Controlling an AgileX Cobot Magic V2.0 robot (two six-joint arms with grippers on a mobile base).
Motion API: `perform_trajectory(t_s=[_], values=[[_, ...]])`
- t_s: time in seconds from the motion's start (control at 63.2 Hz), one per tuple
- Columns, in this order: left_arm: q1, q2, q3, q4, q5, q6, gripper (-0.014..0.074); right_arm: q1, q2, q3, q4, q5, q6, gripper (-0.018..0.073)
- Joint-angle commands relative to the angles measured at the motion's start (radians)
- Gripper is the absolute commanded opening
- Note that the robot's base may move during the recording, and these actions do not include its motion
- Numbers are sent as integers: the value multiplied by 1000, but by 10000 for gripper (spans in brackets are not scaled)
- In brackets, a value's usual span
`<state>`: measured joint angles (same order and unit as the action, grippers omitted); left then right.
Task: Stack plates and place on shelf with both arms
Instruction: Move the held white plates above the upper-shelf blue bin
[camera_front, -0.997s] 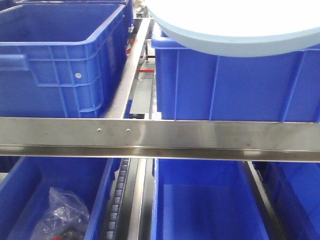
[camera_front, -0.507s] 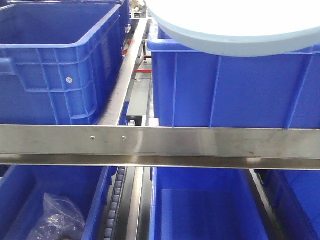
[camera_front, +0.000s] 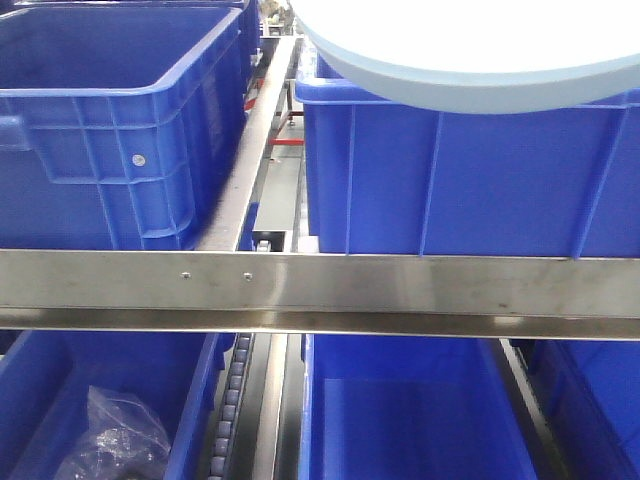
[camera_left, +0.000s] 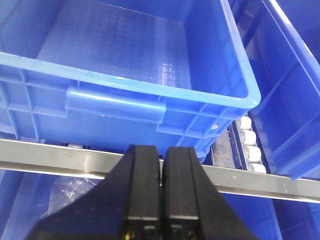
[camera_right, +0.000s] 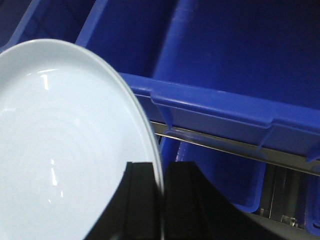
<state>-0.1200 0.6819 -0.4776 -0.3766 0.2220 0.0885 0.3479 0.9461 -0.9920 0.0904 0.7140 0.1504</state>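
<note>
Only partly visible: plates (camera_front: 470, 60), rim between fingers (camera_right: 142, 200).

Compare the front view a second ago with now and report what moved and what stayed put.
Between a second ago and half a second ago the whole view shifted: the steel shelf rail dropped lower in frame and the upper left bin slid left. Since then nothing visibly changed. The white plate stays at the top right above the upper right bin, and the right gripper is shut on its rim.

L gripper (camera_left: 161, 200) jaws closed, empty | above steel rail (camera_left: 60, 159) | blue bin (camera_left: 125, 75) beyond
</note>
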Motion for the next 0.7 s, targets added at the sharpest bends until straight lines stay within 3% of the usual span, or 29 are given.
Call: perform_trajectory(t_s=[0.0,0.681], values=[[-5,-2,-29,-6,-76,1,90,1,-14,-32,10,-85,-7,48],[-5,-2,-29,-6,-76,1,90,1,-14,-32,10,-87,-7,48]])
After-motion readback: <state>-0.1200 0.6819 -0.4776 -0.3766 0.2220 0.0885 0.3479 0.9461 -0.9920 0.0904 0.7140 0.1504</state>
